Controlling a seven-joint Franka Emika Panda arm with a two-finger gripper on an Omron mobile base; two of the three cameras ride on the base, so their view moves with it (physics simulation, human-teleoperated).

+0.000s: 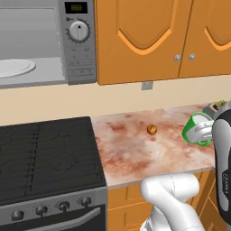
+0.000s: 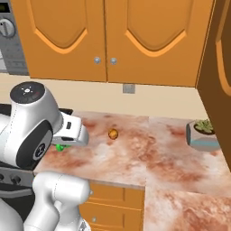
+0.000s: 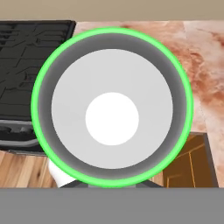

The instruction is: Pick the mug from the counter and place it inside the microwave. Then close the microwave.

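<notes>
The mug (image 1: 197,128) is off the counter (image 1: 135,153), carried on the end of the arm and tipped so its mouth faces the hand camera. In the left base view it hangs above the right part of the counter, near the front edge, green rim and white inside showing. In the right base view the arm covers nearly all of it; only a small green piece (image 2: 60,146) sticks out under the hand, near the counter's left edge.

The hand view looks straight into the mug (image 3: 112,107): a green ring, grey wall, white bottom. The fingertips are hidden there, and in the base views the gripper (image 1: 204,131) is mixed with the mug, so I cannot tell how the fingers sit, though they seem to hold it.

The microwave (image 1: 79,40) stands open at the top left, its white plate (image 1: 13,67) visible inside. A small orange lump (image 1: 152,130) lies mid-counter. Both base views show a plant pot (image 2: 203,135) by the right wall.
</notes>
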